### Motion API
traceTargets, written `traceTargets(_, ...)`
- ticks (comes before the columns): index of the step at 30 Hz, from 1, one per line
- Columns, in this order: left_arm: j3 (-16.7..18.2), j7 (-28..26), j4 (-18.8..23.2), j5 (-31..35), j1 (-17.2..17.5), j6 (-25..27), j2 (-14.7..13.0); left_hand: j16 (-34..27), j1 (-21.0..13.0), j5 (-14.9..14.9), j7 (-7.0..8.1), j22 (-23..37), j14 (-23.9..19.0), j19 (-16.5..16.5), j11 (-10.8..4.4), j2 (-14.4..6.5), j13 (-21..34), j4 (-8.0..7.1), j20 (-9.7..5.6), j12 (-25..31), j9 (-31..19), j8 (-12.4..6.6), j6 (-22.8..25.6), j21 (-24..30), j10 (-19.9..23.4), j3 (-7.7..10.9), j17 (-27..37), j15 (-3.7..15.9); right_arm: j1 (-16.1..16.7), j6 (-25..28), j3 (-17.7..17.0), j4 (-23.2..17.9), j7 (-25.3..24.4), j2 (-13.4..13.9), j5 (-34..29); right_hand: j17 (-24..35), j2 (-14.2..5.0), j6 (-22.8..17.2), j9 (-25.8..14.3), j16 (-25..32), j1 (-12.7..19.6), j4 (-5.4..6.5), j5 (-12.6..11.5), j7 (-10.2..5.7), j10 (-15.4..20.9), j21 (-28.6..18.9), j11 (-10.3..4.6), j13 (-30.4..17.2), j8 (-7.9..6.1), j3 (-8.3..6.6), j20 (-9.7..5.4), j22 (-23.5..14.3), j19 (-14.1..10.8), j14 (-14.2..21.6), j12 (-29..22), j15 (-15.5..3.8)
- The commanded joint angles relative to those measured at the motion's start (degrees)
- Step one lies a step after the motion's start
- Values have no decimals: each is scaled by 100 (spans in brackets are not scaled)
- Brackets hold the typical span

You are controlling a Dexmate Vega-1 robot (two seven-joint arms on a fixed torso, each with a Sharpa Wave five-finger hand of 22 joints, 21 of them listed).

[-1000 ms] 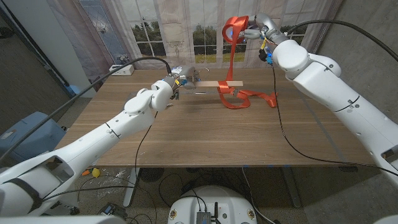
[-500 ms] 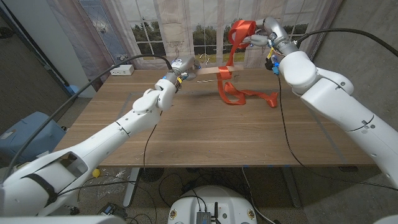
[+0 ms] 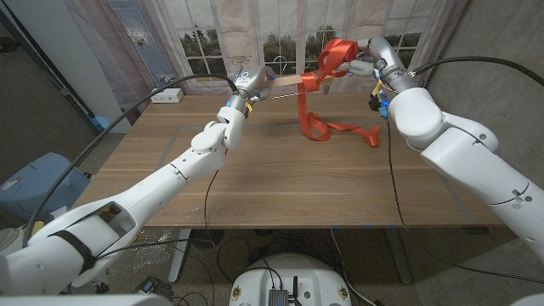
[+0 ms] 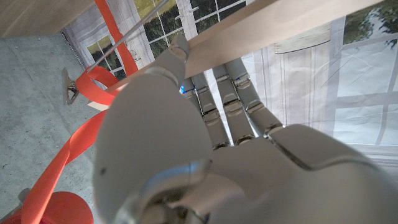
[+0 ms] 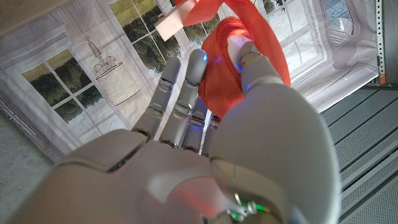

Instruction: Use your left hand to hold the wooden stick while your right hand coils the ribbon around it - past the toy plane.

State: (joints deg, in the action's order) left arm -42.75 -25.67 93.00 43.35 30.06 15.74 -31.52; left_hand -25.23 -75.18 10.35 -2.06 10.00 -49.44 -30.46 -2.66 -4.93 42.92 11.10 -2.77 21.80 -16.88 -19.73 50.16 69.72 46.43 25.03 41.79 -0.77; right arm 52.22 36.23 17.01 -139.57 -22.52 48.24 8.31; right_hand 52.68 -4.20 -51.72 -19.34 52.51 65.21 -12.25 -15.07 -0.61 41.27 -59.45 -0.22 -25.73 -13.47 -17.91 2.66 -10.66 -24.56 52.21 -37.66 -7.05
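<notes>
while left hand (image 3: 252, 82) lifts stick (image 3: 285, 82), right hand (image 3: 364, 59) grips ribbon (image 3: 338, 53).

Matt pale wooden stick (image 3: 287, 81), satiny orange cloth ribbon (image 3: 327, 127).

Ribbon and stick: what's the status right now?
Left robot hand grips wooden stick, raised. Right robot hand holds orange ribbon, looped on stick, tail on table. Nothing in the way.

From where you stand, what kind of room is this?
Probably a lab or workshop staged as a home: a wooden table before a printed window backdrop, cables loose on the floor, bare grey walls.
</notes>
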Motion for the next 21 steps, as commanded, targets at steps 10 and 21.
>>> traceTargets(10,-132,-719,-205,80,-215,-129,182,1,-2,216,40,25,-808,2,-168,-71,25,-128,-414,-23,-591,-4,99,85,218,590,26,1414,1115,75,-566,-252,-108,-1,528,30,-96,-1396,-256,8,-12,264,-46,478,1593,-66,-16,-1042,-29,-306,38,-4,-15,31,-1760,-14)
traceTargets(21,10,-1011,-76,-109,-131,-426,172,12,9,225,29,23,-856,4,-178,-66,31,-126,-426,-40,-597,24,124,117,238,603,36,1409,1207,36,-633,131,23,-79,1099,0,-115,-1389,-270,52,14,266,-41,500,1596,-93,-1,-1021,-16,-280,60,-1,4,7,-1745,13)
